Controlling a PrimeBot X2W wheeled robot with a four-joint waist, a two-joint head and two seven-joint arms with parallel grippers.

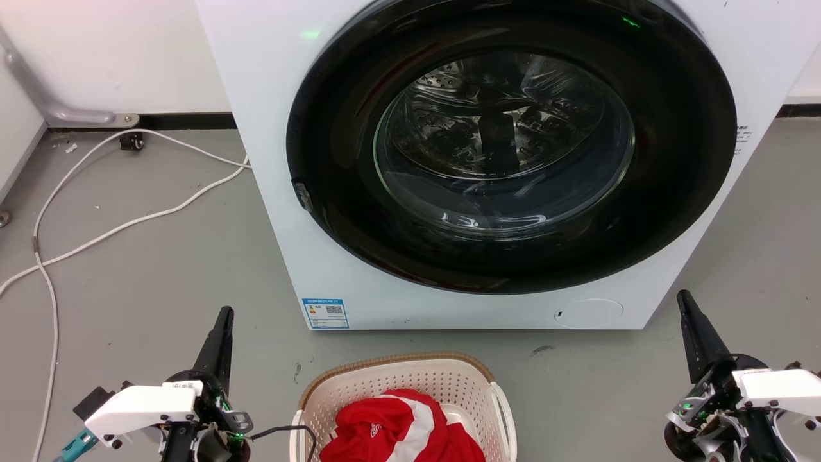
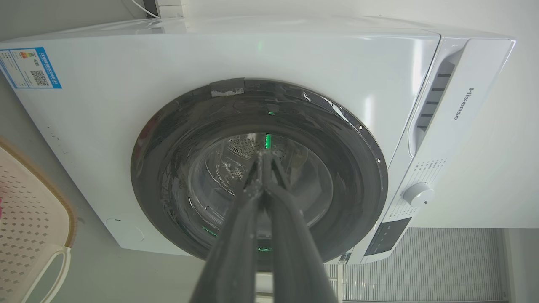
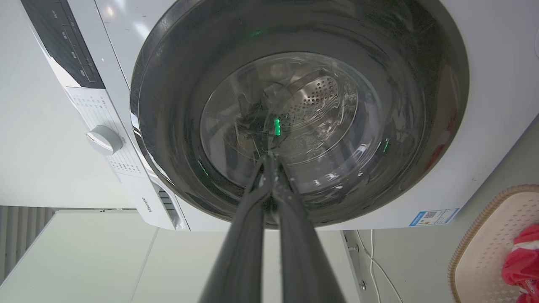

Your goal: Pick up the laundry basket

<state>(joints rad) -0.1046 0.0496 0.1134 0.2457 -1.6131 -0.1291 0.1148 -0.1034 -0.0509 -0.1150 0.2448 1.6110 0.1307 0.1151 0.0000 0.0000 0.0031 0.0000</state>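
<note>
1. Laundry basket (image 1: 442,378) sits on the grey floor (image 1: 160,269) just in front of the washing machine (image 1: 276,192), between the two grippers, with a red-and-white garment (image 1: 397,427) lying in it.
2. Its near half is cut off at the head view's bottom edge, so how full it is cannot be told.
3. Lifting by one white handle (image 1: 508,410), or unevenly, would probably tip it and spill the garment.
4. Left gripper (image 1: 224,317) has its fingers pressed together, empty, near the basket's left side and pointing at the machine.
5. Right gripper (image 1: 685,301) is likewise closed on nothing, well apart from the basket.
</note>
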